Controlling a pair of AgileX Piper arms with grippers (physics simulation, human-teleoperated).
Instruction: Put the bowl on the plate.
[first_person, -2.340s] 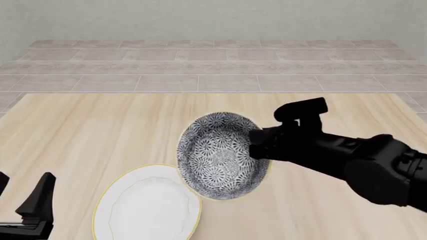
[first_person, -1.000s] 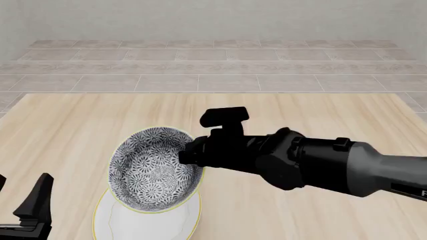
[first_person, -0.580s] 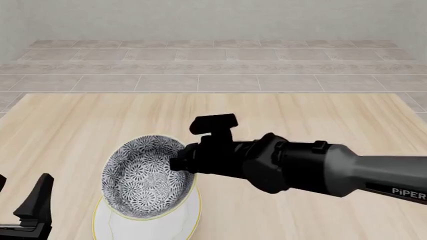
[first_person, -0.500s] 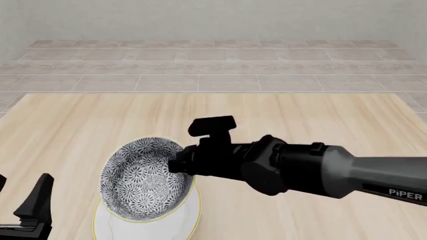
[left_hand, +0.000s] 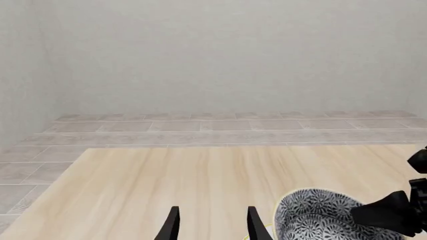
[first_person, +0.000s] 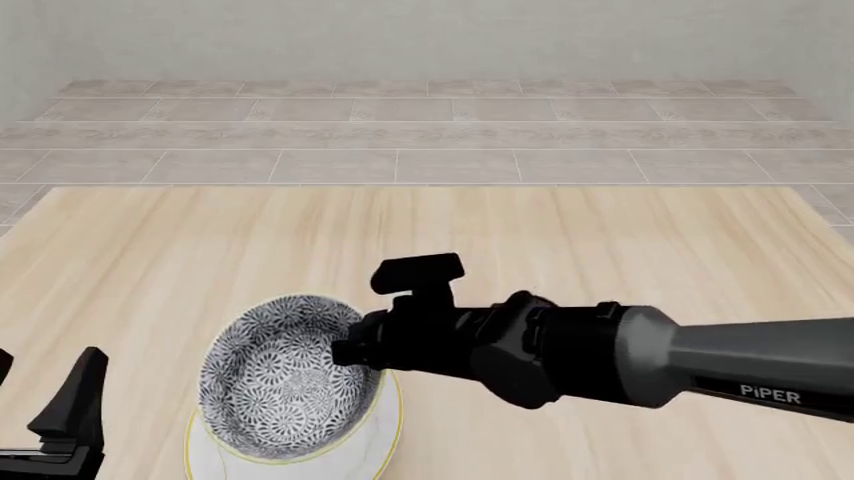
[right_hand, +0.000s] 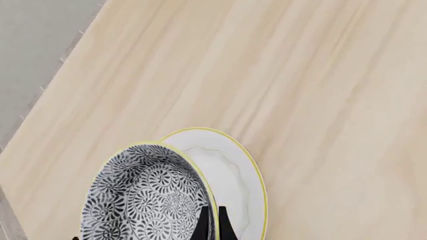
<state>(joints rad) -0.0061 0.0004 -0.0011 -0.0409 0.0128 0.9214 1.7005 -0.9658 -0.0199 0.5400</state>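
Two arms work at a pale wooden table (first_person: 641, 240). Nearest the front camera, at the lower left corner, the left gripper (first_person: 54, 420) sits low over the table, well apart from the crockery; in its own wrist view its two dark fingers (left_hand: 172, 227) stand parted with bare wood between them, grasping nothing. Just beyond, the plate (first_person: 380, 440) lies flat on the table, its thin yellow rim showing around the near and right edges. The bowl (first_person: 280, 385) is over the plate and covers most of it, tilted so that its patterned inside faces the camera; whether its base touches the plate is hard to tell from here. The right gripper (first_person: 350, 352) reaches in from the right and meets the bowl at its right rim, and in the right wrist view its fingertips (right_hand: 202, 225) are clenched on the bowl's wall, one inside and one outside. Farther off, grey floor tiles (first_person: 427, 140) run to a plain wall (first_person: 427, 40).
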